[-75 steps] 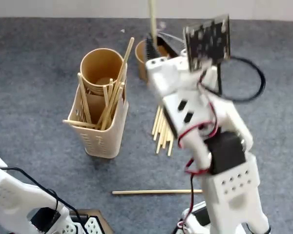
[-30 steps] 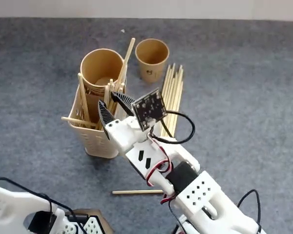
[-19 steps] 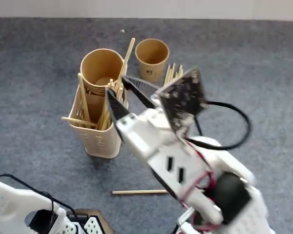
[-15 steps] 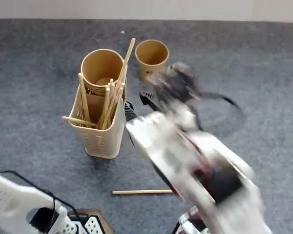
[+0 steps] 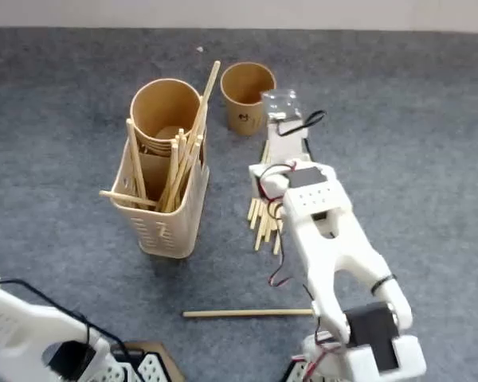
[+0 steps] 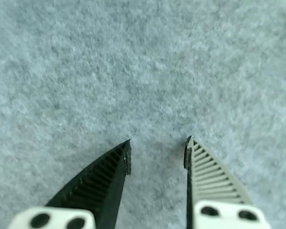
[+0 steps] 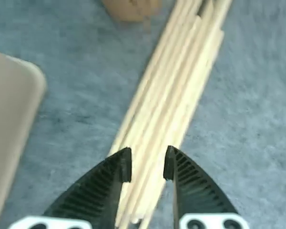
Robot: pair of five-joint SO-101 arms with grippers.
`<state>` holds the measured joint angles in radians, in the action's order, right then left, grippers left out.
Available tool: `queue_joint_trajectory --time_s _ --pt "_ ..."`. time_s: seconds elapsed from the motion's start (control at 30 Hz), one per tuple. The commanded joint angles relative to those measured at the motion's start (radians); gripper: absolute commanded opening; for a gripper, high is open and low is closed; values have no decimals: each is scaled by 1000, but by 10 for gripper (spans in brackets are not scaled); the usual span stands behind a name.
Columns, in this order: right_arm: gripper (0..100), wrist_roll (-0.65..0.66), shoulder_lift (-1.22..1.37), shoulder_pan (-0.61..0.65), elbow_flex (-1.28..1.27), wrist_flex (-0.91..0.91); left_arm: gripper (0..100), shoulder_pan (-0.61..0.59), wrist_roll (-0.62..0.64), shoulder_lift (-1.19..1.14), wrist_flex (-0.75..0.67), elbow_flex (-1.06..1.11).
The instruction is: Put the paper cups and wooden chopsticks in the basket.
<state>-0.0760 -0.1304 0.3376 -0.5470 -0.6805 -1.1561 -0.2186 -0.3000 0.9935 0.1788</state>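
I see brown paper cups: a nested stack stands in the beige slotted plastic basket (image 5: 163,219), the other cup (image 5: 247,95) sits upright on the grey carpeted surface (image 5: 398,119) near it. My right end effector (image 7: 145,164) hangs part-spread over the wooden chopstick bundle (image 7: 181,90). 1 stray chopstick (image 5: 247,313) lies apart. My left end effector (image 6: 157,152) gapes above bare surface.

Brown paper cups (image 5: 247,95), pale yellow wooden chopsticks (image 7: 181,86), a cream basket (image 5: 163,219), a speckled grey carpet (image 5: 64,103).
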Motion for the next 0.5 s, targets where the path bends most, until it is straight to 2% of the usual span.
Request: queue_joint_trajectory --time_s 0.0,0.47 --pt "120 -9 25 -30 5 35 211 15 -9 8 -35 -15" --pt "114 -9 291 -35 73 99 211 8 -9 10 -48 -7"
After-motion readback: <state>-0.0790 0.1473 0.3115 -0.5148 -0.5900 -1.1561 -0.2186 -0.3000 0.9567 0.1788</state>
